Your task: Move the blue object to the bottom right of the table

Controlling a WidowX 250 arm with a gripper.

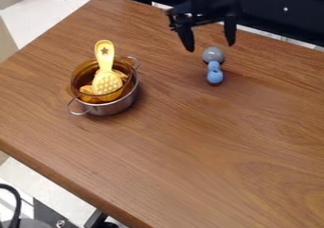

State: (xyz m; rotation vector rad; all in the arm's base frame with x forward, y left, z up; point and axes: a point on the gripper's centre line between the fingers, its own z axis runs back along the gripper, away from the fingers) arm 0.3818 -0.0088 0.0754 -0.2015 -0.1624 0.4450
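The black gripper (210, 41) hangs at the upper right over the table, its two fingers spread wide with nothing between them. Just below its fingertips lies the blue object (215, 74), a small piece of rounded lobes. A grey ball (213, 55) adjoins its upper end, on the side towards the gripper. The brown wooden table (190, 165) carries them both; the blue object lies right of centre in its upper half.
At the left of the table stands a metal pot (114, 107) with two wire handles. An amber bowl (79, 78) sits in it, holding orange-brown pieces and a yellow slotted spatula (104, 52). The table's front edge slants along the lower left.
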